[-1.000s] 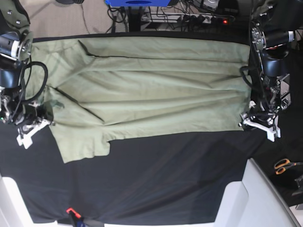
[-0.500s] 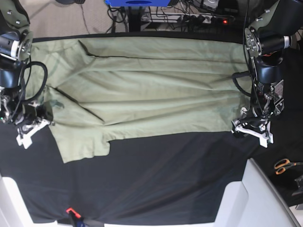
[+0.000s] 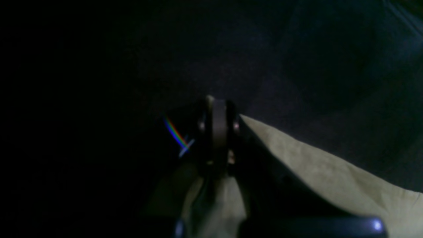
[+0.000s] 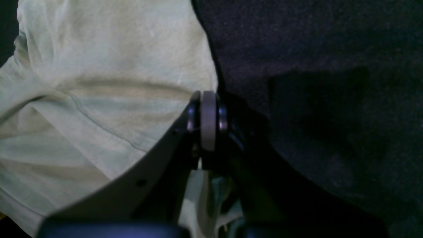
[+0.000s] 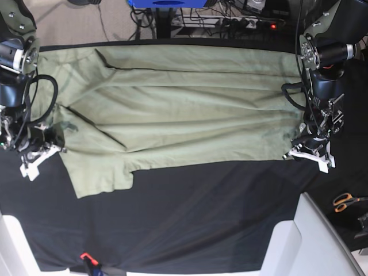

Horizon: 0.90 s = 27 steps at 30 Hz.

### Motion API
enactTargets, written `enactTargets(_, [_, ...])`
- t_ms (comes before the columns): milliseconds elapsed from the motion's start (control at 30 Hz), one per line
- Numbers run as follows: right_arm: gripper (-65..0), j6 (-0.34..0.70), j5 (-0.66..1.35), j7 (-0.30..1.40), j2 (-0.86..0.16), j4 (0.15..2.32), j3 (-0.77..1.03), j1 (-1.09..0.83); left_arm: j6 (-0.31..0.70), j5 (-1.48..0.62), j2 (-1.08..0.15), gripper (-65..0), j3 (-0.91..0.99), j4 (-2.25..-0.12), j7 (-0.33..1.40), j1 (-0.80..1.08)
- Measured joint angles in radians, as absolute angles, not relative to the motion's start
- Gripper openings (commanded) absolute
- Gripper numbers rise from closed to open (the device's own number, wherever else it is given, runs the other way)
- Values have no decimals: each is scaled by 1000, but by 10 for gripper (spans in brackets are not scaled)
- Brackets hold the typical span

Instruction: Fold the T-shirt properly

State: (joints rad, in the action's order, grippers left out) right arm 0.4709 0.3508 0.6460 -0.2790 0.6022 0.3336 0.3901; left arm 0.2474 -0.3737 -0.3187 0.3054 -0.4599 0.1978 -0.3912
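The pale sage-green T-shirt (image 5: 178, 109) lies spread flat across the black tablecloth (image 5: 201, 213), with one sleeve (image 5: 100, 175) hanging toward the front left. My left gripper (image 5: 310, 151) sits at the shirt's right front corner. In the left wrist view its jaws (image 3: 218, 132) are shut, with shirt cloth (image 3: 330, 178) under and beside them. My right gripper (image 5: 37, 156) sits at the shirt's left edge. In the right wrist view it is shut (image 4: 208, 122), with shirt fabric (image 4: 99, 99) to its left and bunched behind the fingers.
Orange-handled scissors (image 5: 345, 201) lie at the right edge. White bins stand at the front right (image 5: 310, 241) and front left (image 5: 11, 241). A small red-and-black tool (image 5: 87, 260) lies at the front edge. Cables and a power strip (image 5: 230, 20) run behind the table.
My left gripper shifted a little inward and toward the front, then back out, staying at the shirt's right corner. The right arm and the shirt have hardly moved.
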Motion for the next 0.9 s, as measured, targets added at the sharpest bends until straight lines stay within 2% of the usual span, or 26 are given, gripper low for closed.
enactTargets(433, [-650,469,336,657,-273,788,334,390,238,-352,-308,-650,300,-739,408,-397])
enactTargets(767, [-650,471,336,659,-274,793,333,426,239,-363,-305,-650,301,-875,480,-393])
enactTargets(900, [-650,506,334,610,-282,793,217,449,239,-363,-305,-650,307,-875,481,-385])
